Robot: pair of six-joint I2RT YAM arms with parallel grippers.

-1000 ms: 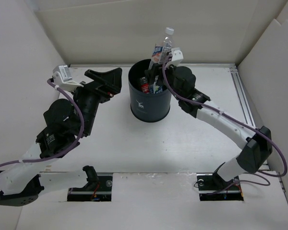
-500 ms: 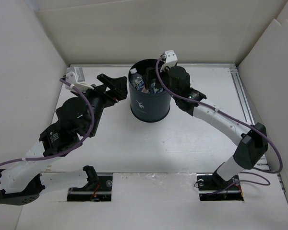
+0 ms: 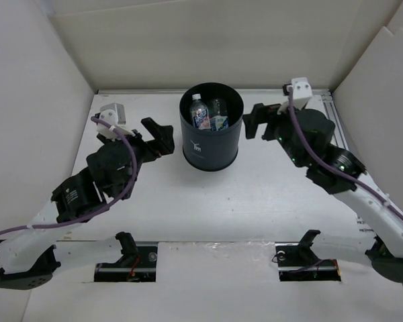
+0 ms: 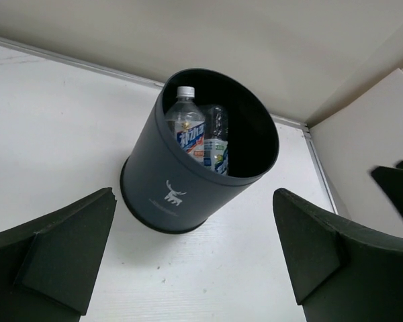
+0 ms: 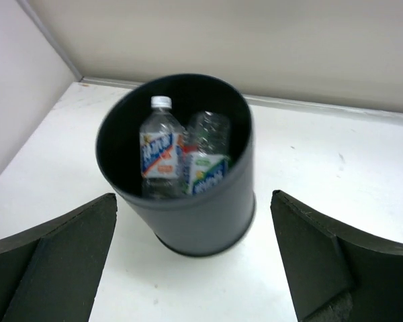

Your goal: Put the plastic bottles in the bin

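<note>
bin: tall dark round plastic bin [image 3: 208,146] w/ a small white deer mark on its side. It stands up straight on the white table [image 3: 208,201], near the back, in the middle btw. the 2 arms.

bottles: 2 show inside the bin. One is a clear plastic bottle with a white cap [image 3: 200,115] & a blue-white label, standing up on the left side. The other is a clear plastic bottle with a green-white label [image 3: 219,119], touching it on the right. Any more under them: can't tell.

L arm: bends up from the near left corner & leans in to the bin from the left. Wrist cam looks down into the bin.

left gripper [image 3: 162,137]: wide apart, holds nothing. It is just beside the bin's left wall, not touching. Its black fingers [image 4: 60,255] sit at both sides of the wrist view.

R arm: comes up along the right side, folds at the elbow, points left at the bin.

right gripper [image 3: 254,121]: wide apart too, holds nothing. Near the bin's right rim, a gap btw. them. Its black fingers [image 5: 322,258] frame the bin.
</note>
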